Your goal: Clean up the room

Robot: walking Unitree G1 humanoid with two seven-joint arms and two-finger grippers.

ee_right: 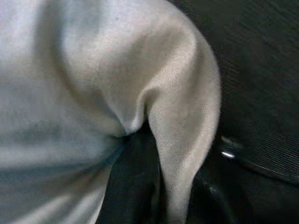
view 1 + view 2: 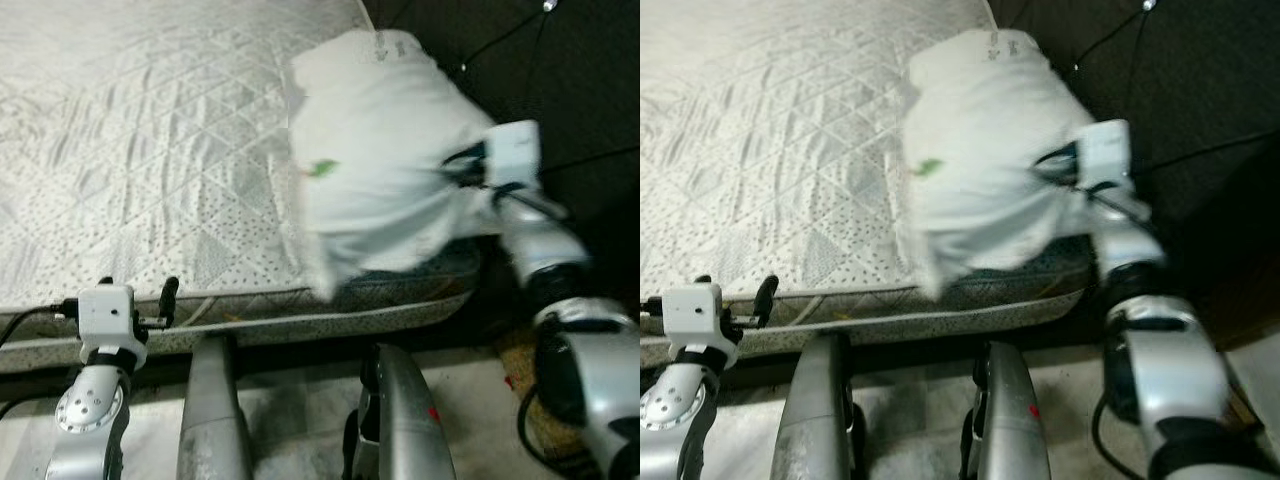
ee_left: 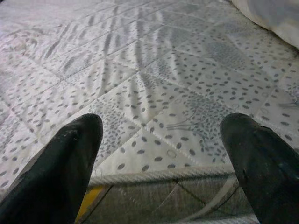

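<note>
A large white pillow (image 2: 380, 160) hangs blurred over the right front corner of the quilted mattress (image 2: 130, 150). My right gripper (image 2: 462, 170) is shut on the pillow's right side, and its fingers are buried in the fabric. In the right wrist view a fold of the pillow (image 1: 177, 121) is pinched between the dark fingers. My left gripper (image 2: 138, 288) stands open at the mattress's front edge, well left of the pillow, with nothing in it. The left wrist view has both fingers (image 3: 70, 158) spread over the spotted quilt (image 3: 163, 93).
A dark surface with thin seams (image 2: 520, 30) lies to the right of the bed. The bed's front edge (image 2: 300, 310) runs across just ahead of my silver legs (image 2: 215, 420). Pale floor (image 2: 300, 400) shows between them.
</note>
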